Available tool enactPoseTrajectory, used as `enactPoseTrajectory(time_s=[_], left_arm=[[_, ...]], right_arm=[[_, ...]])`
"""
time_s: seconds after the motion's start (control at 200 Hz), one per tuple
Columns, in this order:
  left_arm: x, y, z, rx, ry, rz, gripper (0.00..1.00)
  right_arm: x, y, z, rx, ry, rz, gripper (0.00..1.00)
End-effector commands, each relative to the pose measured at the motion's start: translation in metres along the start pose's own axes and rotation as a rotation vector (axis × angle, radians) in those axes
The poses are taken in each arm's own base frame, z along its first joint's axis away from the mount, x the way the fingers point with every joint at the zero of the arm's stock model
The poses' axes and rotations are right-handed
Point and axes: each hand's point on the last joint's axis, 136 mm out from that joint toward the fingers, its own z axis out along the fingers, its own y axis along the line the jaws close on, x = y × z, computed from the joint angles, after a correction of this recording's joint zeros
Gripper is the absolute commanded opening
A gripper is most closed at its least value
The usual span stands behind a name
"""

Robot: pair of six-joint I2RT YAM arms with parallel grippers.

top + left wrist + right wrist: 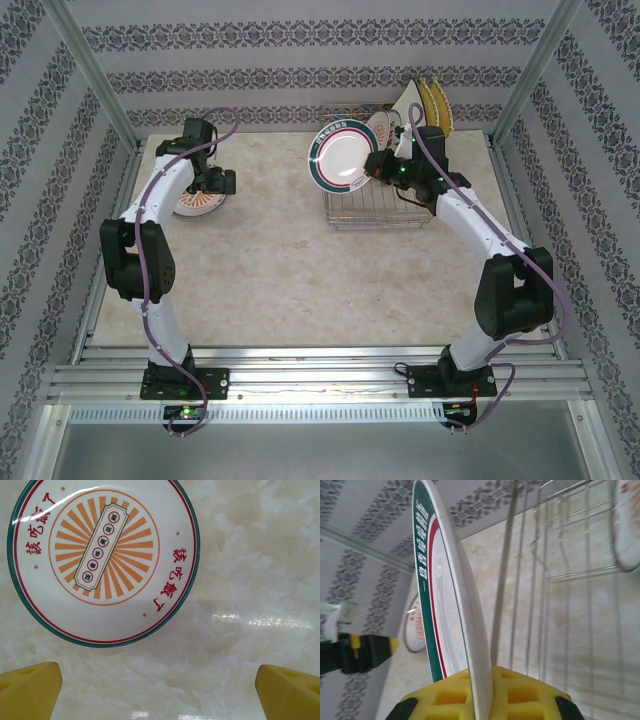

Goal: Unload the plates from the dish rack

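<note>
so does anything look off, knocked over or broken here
nothing stands out: the silver wire dish rack stands level, the right gripper holds a green-rimmed round white plate tilted, face up, and the orange-sunburst round plate lies flat on the table

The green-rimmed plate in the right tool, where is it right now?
In the top view the green-rimmed plate is right of centre, in the far half, held by its edge by the right tool at the left end of the dish rack.
</note>
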Motion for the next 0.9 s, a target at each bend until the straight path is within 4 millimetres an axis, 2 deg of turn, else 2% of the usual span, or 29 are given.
enactPoseTrajectory(time_s=[0.0,0.255,0.395,0.485,0.57,0.774,0.899], left_arm=[[-0.001,-0.007,-0.015,0.018,-0.020,0.020,1.00],[-0.010,-0.031,-0.030,0.148,-0.076,0.008,1.00],[-0.027,-0.068,-0.064,0.397,-0.192,-0.017,1.00],[-0.037,-0.093,-0.087,0.575,-0.265,-0.040,1.00],[-0.040,-0.109,-0.097,0.698,-0.290,-0.063,1.00],[-0.044,-0.133,-0.105,0.896,-0.315,-0.100,1.00],[-0.045,-0.139,-0.102,0.943,-0.315,-0.114,0.99]], right_arm=[[-0.012,0.033,0.002,-0.196,-0.032,0.000,0.00],[0.000,0.019,0.023,-0.243,0.005,0.072,0.00],[0.007,0.019,0.030,-0.258,0.029,0.079,0.00],[0.011,0.024,0.034,-0.275,0.047,0.078,0.00],[0.014,0.031,0.040,-0.289,0.062,0.072,0.00],[0.022,0.049,0.055,-0.339,0.096,0.069,0.00],[0.025,0.066,0.062,-0.391,0.114,0.066,0.00]])
